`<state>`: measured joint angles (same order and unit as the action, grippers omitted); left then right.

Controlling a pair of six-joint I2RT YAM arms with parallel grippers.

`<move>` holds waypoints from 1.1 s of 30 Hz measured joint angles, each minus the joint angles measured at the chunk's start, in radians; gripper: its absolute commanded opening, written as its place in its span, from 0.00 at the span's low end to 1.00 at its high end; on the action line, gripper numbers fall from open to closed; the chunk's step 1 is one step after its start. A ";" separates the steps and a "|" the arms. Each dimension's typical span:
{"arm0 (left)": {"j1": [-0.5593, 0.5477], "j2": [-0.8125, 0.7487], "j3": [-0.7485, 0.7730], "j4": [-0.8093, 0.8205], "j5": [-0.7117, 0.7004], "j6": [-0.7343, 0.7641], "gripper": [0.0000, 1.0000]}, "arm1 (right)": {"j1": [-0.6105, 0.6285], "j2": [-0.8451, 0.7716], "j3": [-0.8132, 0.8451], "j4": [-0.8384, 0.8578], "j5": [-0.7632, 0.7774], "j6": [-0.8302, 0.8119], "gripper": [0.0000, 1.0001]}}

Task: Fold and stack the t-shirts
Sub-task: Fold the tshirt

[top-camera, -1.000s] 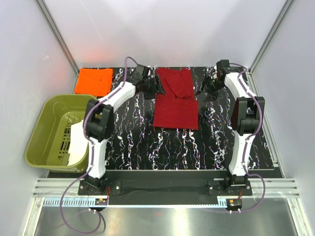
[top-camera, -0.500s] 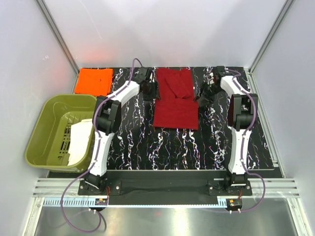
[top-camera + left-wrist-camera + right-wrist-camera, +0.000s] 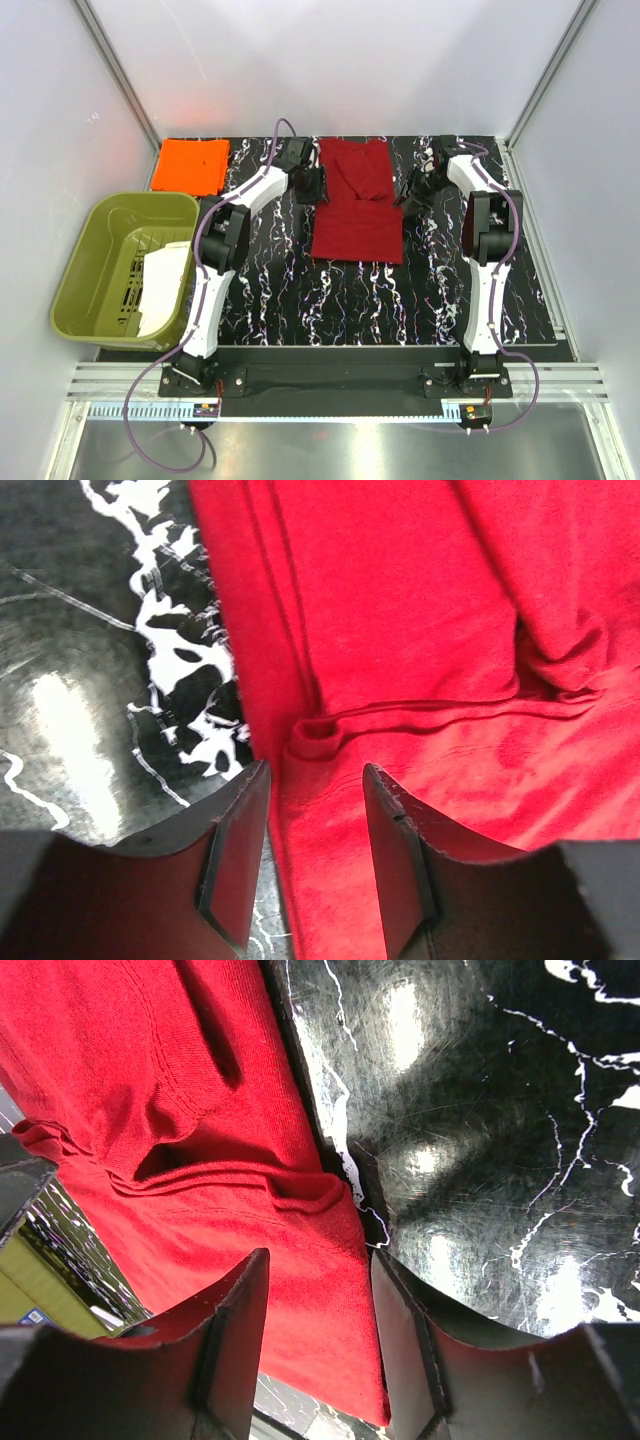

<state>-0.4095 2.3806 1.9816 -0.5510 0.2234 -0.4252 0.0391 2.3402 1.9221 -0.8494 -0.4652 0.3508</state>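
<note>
crimson t-shirt [image 3: 357, 215] | left claw [image 3: 315, 776] astride edge | right claw [image 3: 320, 1258] astride edge

Both arms stretch far forward from their bases at the near edge. The left arm [image 3: 250, 192] angles inward to the right, and the right arm [image 3: 487, 225] angles inward to the left. The left gripper [image 3: 315, 780] and right gripper [image 3: 320, 1265] point downward, each with jaws parted by a modest gap. Seen small from overhead, both wrists appear tipped low.

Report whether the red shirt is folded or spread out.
Partly folded: the red shirt is a narrow rectangle with cloth layered on top.
</note>
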 measured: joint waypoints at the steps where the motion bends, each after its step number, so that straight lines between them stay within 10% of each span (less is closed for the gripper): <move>1: -0.002 0.005 0.010 -0.006 0.000 0.001 0.47 | 0.000 0.000 0.000 0.000 0.000 0.000 0.52; 13: -0.007 0.021 0.048 -0.008 0.000 0.003 0.36 | 0.000 0.021 0.021 0.001 -0.009 0.001 0.48; 19: -0.007 0.033 0.055 -0.009 -0.003 0.003 0.01 | 0.000 0.048 0.062 -0.005 -0.018 0.003 0.33; 25: -0.007 0.033 0.055 -0.019 -0.016 0.009 0.00 | 0.000 0.050 0.087 -0.016 -0.012 -0.003 0.04; 33: -0.006 -0.023 0.000 -0.034 -0.053 -0.010 0.00 | 0.000 0.050 0.149 -0.045 -0.011 0.008 0.00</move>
<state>-0.4160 2.3573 1.9816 -0.5850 0.1699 -0.4351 0.0391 2.3898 2.0712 -0.8944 -0.4759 0.3584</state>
